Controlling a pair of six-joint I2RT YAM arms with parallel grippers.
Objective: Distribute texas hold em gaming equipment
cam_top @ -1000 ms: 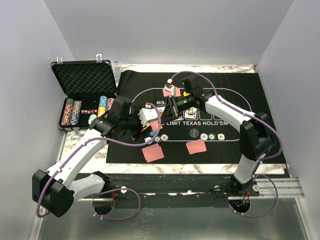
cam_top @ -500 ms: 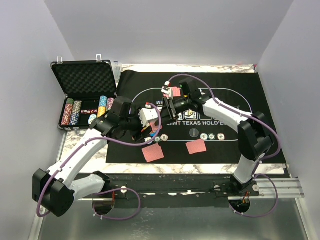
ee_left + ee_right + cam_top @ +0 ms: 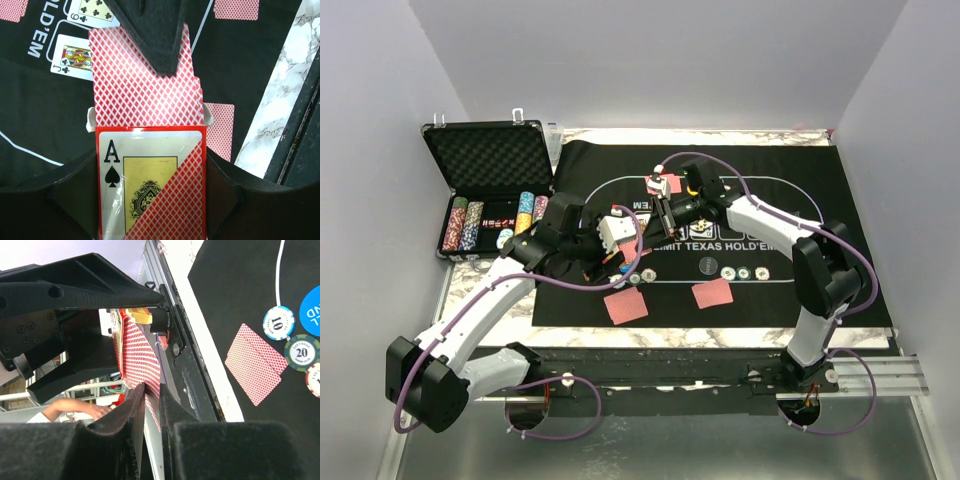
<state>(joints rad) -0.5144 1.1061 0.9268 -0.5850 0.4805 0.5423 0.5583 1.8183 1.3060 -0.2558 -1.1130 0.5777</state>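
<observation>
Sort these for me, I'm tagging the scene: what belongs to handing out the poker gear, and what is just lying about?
Belongs to the job:
card box held in the left gripper
red-backed card pinched by the right gripper
face-down cards on the mat
poker chips
blue button disc

Lying about:
felt mat
foam-lined case
marble table

I count: felt mat [image 3: 790, 170] on worktop [image 3: 650, 338]; open case [image 3: 490, 160] at left, chip stacks [image 3: 465, 225] inside; red-backed cards [image 3: 625, 306] at mat's near edge; three chips [image 3: 744, 273] in a row; left arm [image 3: 485, 305], right arm [image 3: 770, 215] meeting mid-mat
</observation>
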